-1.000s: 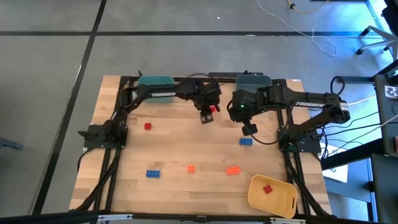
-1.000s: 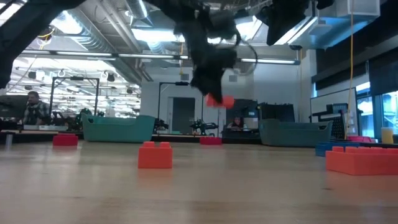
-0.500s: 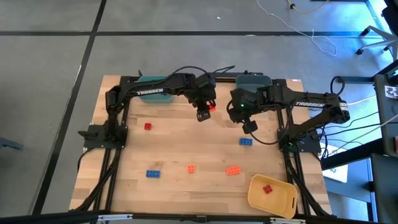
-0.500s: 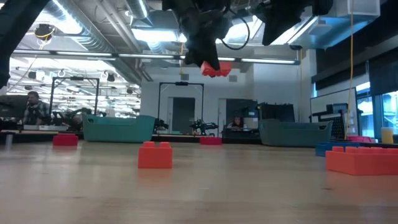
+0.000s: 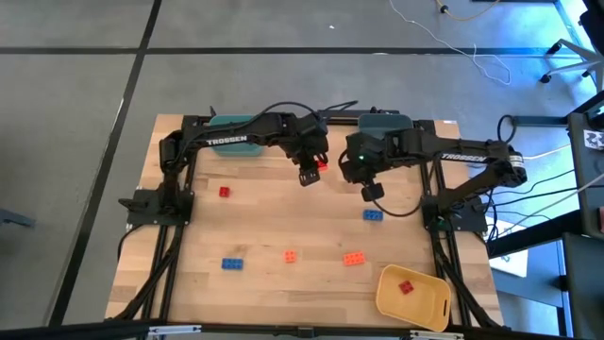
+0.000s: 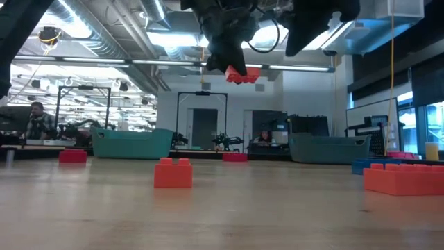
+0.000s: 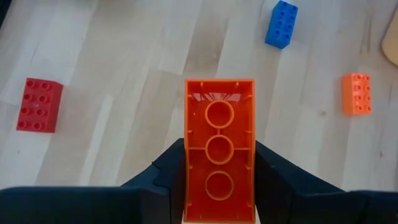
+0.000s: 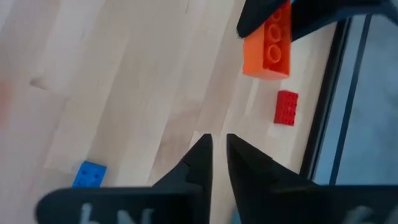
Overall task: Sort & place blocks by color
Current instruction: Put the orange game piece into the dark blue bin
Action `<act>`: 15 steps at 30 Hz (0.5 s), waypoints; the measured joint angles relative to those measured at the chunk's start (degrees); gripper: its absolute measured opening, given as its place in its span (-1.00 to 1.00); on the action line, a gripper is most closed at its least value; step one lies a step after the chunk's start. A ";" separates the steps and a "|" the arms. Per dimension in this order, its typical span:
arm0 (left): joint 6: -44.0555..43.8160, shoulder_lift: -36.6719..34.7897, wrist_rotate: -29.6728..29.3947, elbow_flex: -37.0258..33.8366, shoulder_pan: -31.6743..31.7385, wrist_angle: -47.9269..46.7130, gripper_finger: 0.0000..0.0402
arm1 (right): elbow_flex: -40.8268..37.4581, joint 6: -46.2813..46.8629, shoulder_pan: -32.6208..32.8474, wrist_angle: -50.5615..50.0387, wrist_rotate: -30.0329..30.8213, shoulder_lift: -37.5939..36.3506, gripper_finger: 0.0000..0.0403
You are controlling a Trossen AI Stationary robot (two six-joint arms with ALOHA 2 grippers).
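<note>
Here I am from above: two matte black arms, slim jointed links running off black frames at either side. White TROSSEN lettering shows along my left arm (image 5: 231,140) and my right arm (image 5: 462,157). Thin black cables loop over both. My right gripper (image 8: 217,146) ends in dark, tapered, wedge-shaped fingers.

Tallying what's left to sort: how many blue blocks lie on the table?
2. One blue block on the table's right half; a second blue block on its left half. Others may be hidden.
</note>
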 joint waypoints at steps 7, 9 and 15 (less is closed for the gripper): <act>0.73 -0.22 1.44 0.00 0.02 -0.26 -0.37 | 0.00 -0.45 0.00 0.83 0.06 3.09 -0.45; 0.79 -0.22 2.57 0.00 0.07 -0.32 -0.37 | 0.00 -1.21 0.04 1.19 0.08 3.54 -0.41; 0.73 -0.22 3.67 0.00 0.92 -3.52 -0.37 | 0.00 -2.40 0.06 1.73 0.84 3.68 -0.34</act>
